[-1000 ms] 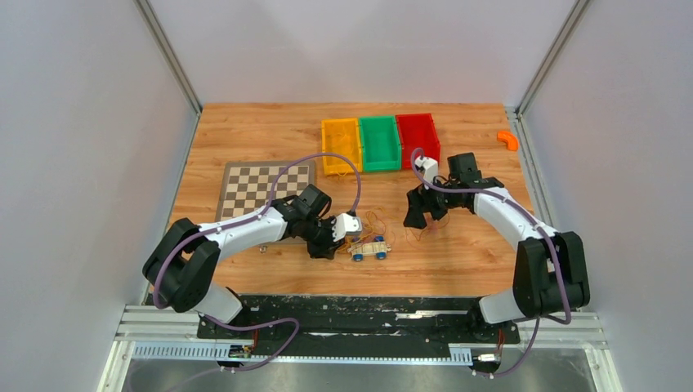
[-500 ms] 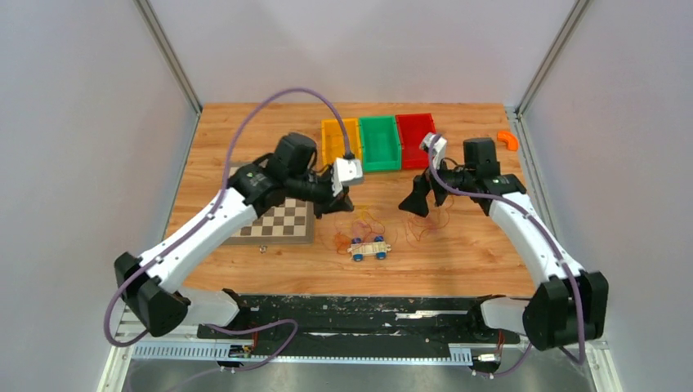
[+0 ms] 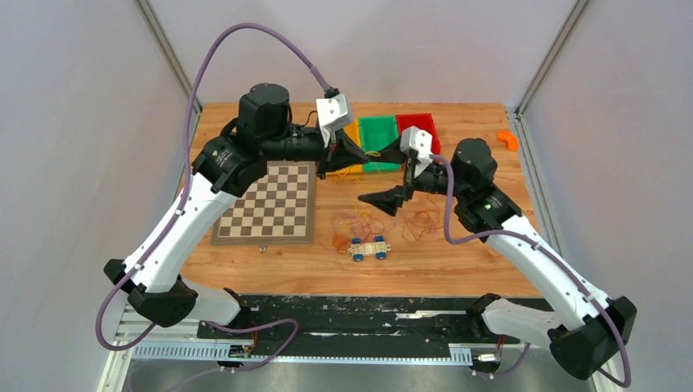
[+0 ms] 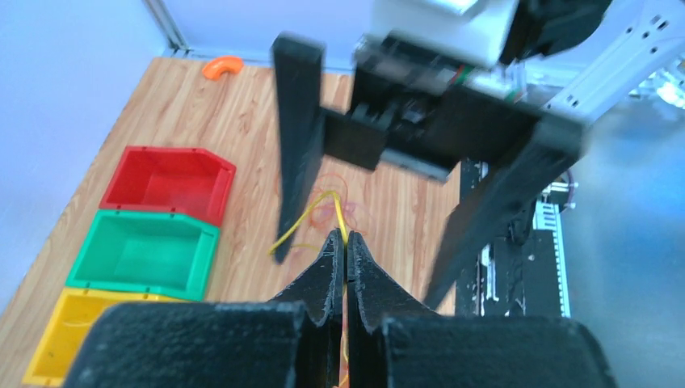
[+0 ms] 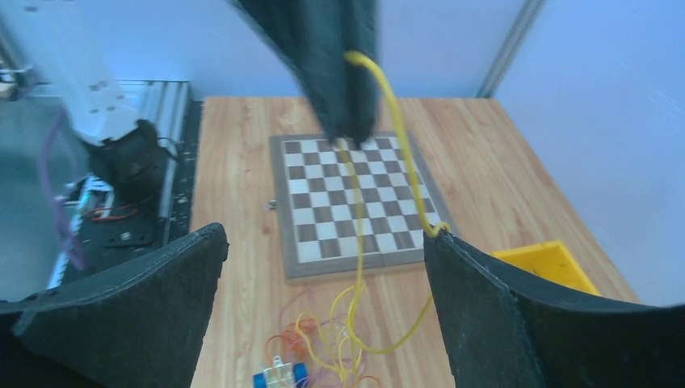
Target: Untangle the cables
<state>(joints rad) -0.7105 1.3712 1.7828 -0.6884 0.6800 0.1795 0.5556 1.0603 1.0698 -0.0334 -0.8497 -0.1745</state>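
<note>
Both arms have lifted off the table since a second ago. The left gripper, then low beside the toy car, now hangs in front of the bins, and the right gripper has swung round to face it. The left jaws are pinched together on a yellow cable, which droops in a loop to the other cables, a loose tangle of orange, red and yellow strands on the wooden table just behind the toy car. The right jaws stand wide apart and grip nothing, though the yellow strand brushes one fingertip. From above, the left wrist blocks most of the yellow bin; the green bin and red bin sit beside it. A chessboard lies left of the tangle, and an orange piece sits at the far right edge.
</note>
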